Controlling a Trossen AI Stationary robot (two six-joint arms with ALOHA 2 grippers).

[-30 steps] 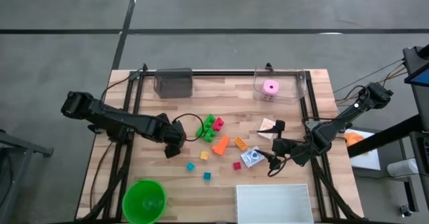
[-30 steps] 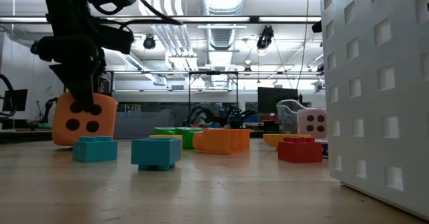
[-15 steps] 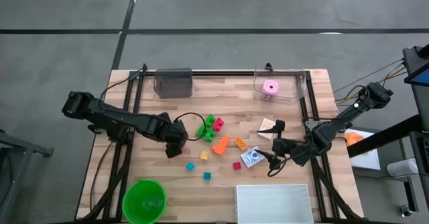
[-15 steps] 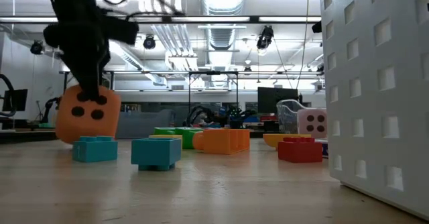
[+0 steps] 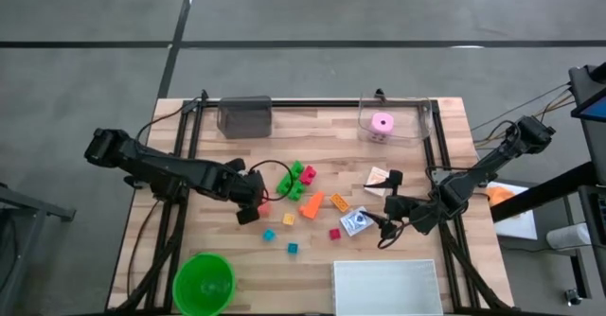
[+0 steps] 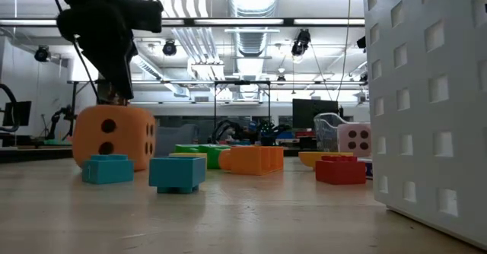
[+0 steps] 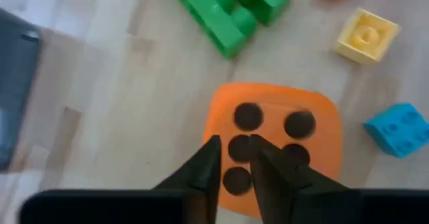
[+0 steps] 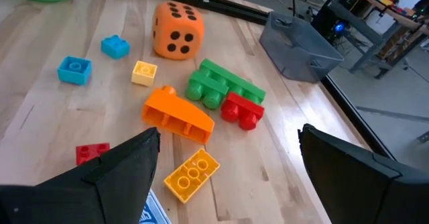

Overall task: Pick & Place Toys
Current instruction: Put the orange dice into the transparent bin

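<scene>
Wooden table (image 5: 417, 131) is spanned by both arms. Left gripper (image 7: 233, 162) is angled down, fingers pinched together, nothing held, over the orange cube (image 7: 271, 147); contact cannot be told. Right gripper (image 5: 382, 219) is spread wide near the cards (image 5: 355, 223).

My left arm reached in from the table's left edge toward the middle, low and nearly level, with the wrist bent downward at its end. My left gripper (image 5: 252, 205) pointed down at the tabletop, its two dark fingers (image 7: 206, 174) drawn together until only a thin slit showed between the tips, and nothing was clamped between them. From table height that gripper (image 6: 114, 94) hung well above the surface, tilted slightly. My right arm came in from the right edge, elbow out past the table's side, forearm angled inward. My right gripper (image 5: 386, 219) waited low over the right half of the table, fingers (image 8: 131, 160) spread wide apart and empty.
</scene>
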